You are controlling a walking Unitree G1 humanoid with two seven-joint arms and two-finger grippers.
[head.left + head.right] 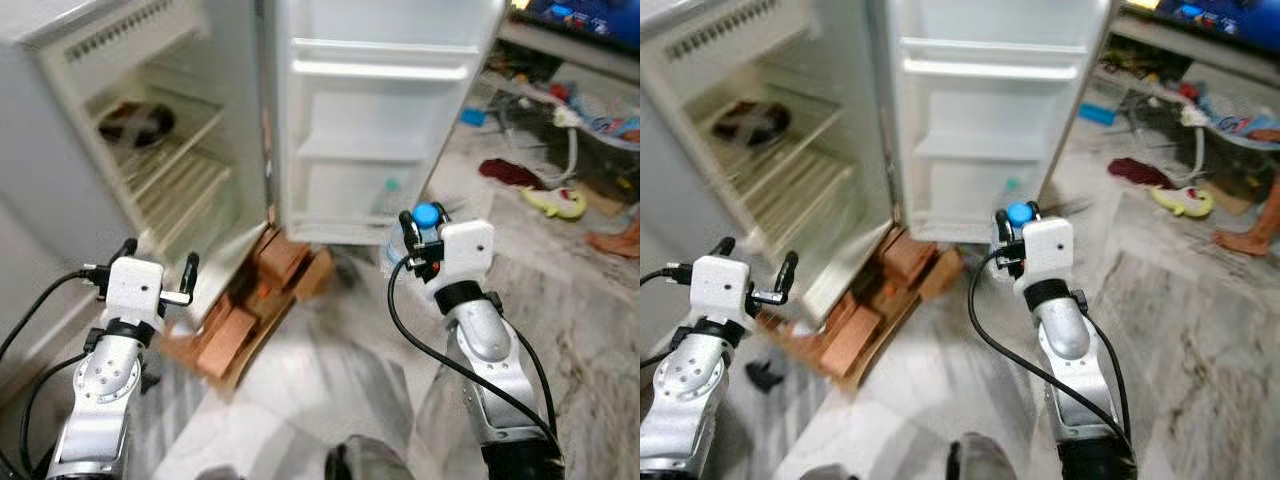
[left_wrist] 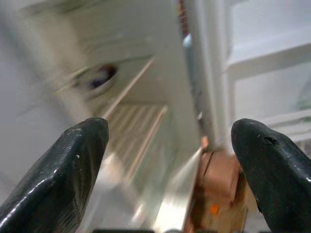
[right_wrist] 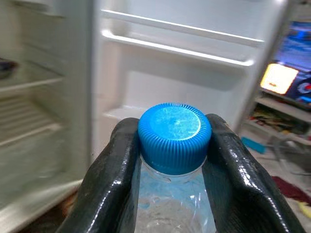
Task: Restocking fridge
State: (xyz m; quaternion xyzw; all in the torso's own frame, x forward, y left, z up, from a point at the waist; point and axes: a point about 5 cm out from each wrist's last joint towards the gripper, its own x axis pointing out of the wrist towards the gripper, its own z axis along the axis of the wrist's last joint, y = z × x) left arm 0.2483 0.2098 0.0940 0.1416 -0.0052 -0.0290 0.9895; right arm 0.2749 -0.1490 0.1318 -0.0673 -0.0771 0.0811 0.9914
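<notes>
Marble-patterned floor (image 1: pixel 330 390) runs under an open white fridge (image 1: pixel 60 150) whose cabinet stands at the left on bricks (image 1: pixel 245 320), with clutter lying along the far right wall. Inside the cabinet the wire shelves (image 1: pixel 185 180) are almost bare; one dark, rounded item (image 1: pixel 135 122) sits on the upper shelf, too blurred to name. Low at the left, the left gripper (image 1: pixel 158 270) hovers in front of the cabinet's lower edge with its two black fingers spread wide and nothing between them. To the right of the cabinet the fridge door (image 1: pixel 385 110) hangs open, its racks mostly unfilled, though a pale bottle-like shape (image 1: pixel 388 195) appears to stand in the bottom rack. Further right, the right gripper (image 1: pixel 427 232) is raised in front of that door, its fingers clamped on the neck of a clear water bottle (image 3: pixel 172 208) just under the blue cap (image 3: pixel 174 136), holding it upright and clear of any shelf. Judging by this, the restocking is at an early stage: the bottle is picked up and carried to the fridge but not yet placed, and nearly all the shelf and door space remains to be filled.
</notes>
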